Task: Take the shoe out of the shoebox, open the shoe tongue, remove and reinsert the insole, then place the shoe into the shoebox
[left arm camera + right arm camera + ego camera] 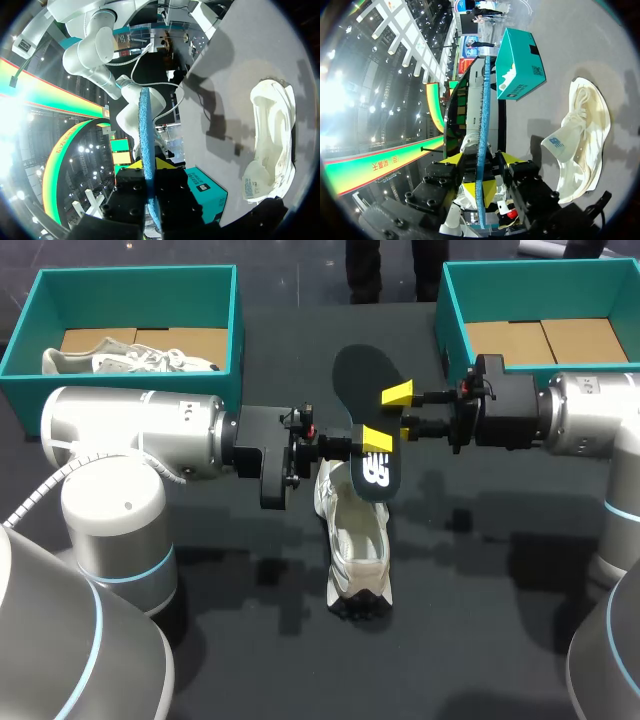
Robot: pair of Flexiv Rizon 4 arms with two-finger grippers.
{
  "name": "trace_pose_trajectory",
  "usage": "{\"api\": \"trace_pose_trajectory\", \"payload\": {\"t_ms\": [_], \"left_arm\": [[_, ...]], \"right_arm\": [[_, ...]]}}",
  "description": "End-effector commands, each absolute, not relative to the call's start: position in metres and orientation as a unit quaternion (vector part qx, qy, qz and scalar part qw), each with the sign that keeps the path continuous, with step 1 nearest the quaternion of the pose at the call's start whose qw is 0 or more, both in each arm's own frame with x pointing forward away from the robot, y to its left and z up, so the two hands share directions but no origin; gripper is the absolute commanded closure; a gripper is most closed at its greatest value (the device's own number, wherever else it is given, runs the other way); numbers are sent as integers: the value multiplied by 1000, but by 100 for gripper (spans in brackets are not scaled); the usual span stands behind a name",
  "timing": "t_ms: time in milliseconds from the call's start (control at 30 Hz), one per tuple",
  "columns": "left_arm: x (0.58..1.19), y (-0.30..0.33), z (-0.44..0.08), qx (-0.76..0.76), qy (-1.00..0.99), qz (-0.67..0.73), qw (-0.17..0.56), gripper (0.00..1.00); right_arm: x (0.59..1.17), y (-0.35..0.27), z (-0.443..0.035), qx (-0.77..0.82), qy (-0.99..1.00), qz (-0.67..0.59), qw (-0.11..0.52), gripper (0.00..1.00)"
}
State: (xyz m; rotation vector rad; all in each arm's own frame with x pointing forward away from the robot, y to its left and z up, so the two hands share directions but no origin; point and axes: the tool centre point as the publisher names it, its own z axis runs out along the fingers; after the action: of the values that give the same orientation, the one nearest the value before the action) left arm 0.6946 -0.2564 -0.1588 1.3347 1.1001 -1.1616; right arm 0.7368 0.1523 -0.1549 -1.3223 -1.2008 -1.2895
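Shoe [358, 540] of white fabric sits on the black bench [480, 570], opening upward, between the two arms and outside both boxes. Above it hangs the dark oval insole [365, 375] with a blue underside - the left jaws are clenched on it and the right jaws are still closing around it, the left gripper [375, 440] nearer the shoe, the right gripper [400, 410] just beyond. Each wrist view shows the insole edge-on between that arm's fingers. Two open teal cardboard shoeboxes [130, 280] stand at the far corners - the left one holds a second white shoe [120, 362].
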Motion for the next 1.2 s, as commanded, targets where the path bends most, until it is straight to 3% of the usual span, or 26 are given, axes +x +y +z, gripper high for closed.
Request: {"api": "trace_pose_trajectory", "payload": {"t_ms": [33, 500, 633, 733, 1133, 1200], "left_arm": [[694, -258, -159, 553, 456, -481, 505, 100], [694, -258, -159, 553, 456, -481, 505, 100], [694, -258, -159, 553, 456, -481, 505, 100], [694, -258, -159, 553, 456, -481, 505, 100], [694, -257, -159, 554, 455, -481, 505, 100], [693, -256, -158, 552, 455, -482, 506, 62]], "right_arm": [[736, 157, -155, -532, -492, -519, 453, 58], [737, 172, -156, -525, -503, -512, 457, 61], [738, 175, -157, -523, -504, -511, 459, 78], [738, 176, -157, -520, -505, -512, 461, 98], [737, 181, -155, -517, -508, -510, 463, 100], [737, 180, -154, -517, -509, -510, 462, 100]]}}
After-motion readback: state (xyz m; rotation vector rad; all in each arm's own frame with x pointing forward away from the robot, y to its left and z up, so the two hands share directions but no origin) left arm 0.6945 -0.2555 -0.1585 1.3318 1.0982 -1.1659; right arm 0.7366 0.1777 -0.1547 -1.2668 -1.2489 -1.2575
